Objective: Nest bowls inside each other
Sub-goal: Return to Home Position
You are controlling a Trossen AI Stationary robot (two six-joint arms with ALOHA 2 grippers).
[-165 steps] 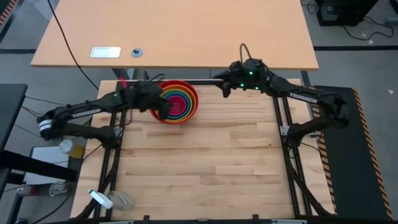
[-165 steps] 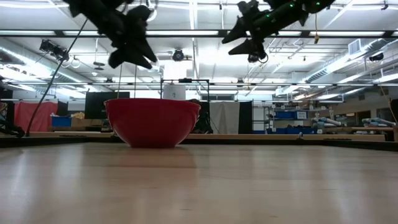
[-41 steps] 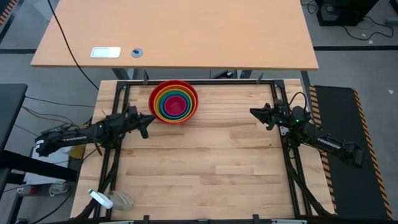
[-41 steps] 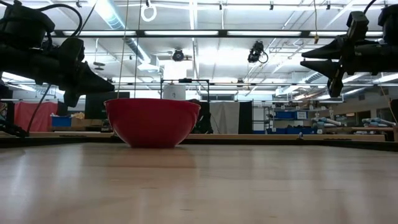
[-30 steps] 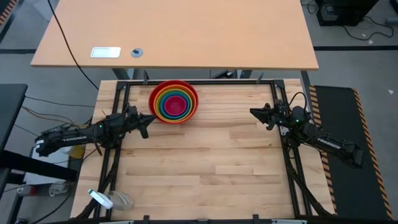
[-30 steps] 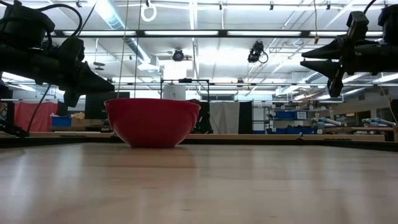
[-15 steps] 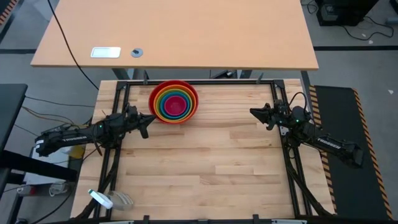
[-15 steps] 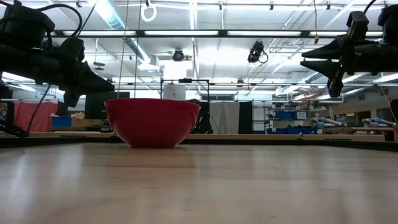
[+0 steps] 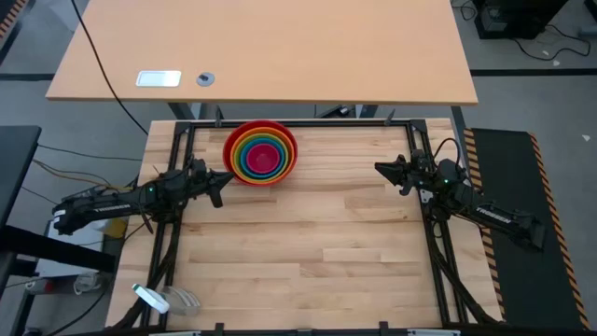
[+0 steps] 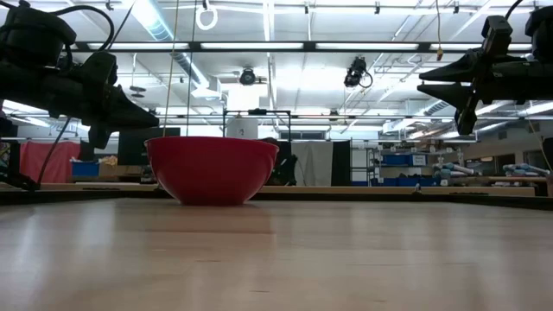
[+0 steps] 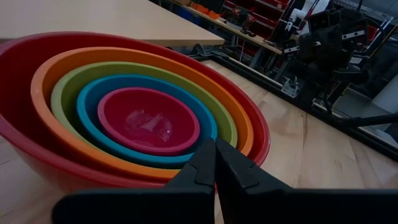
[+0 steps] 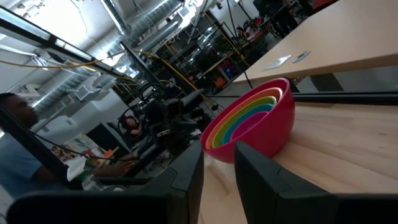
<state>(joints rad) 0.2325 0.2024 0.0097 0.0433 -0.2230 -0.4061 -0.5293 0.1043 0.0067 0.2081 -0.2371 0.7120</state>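
Observation:
The bowls (image 9: 261, 152) sit nested in one stack at the far middle of the wooden table. Red (image 11: 18, 56) is outermost, then orange, yellow-green and blue, with magenta (image 11: 146, 121) in the centre. The red bowl's base rests on the wood (image 10: 212, 168). My left gripper (image 9: 224, 177) hovers level just left of and nearer than the stack, shut and empty, its tips (image 11: 215, 162) short of the red rim. My right gripper (image 9: 381, 169) waits near the table's right edge, pointing toward the stack (image 12: 255, 121), mostly shut and empty.
A black frame rail (image 9: 298, 122) runs along the table's far edge behind the bowls. Beyond it stands a tan desk (image 9: 261, 47) with a white card (image 9: 158, 78). The near half of the wooden top (image 9: 298, 252) is bare but for a white and clear object at the left corner. A person (image 12: 18, 143) shows in the room beyond.

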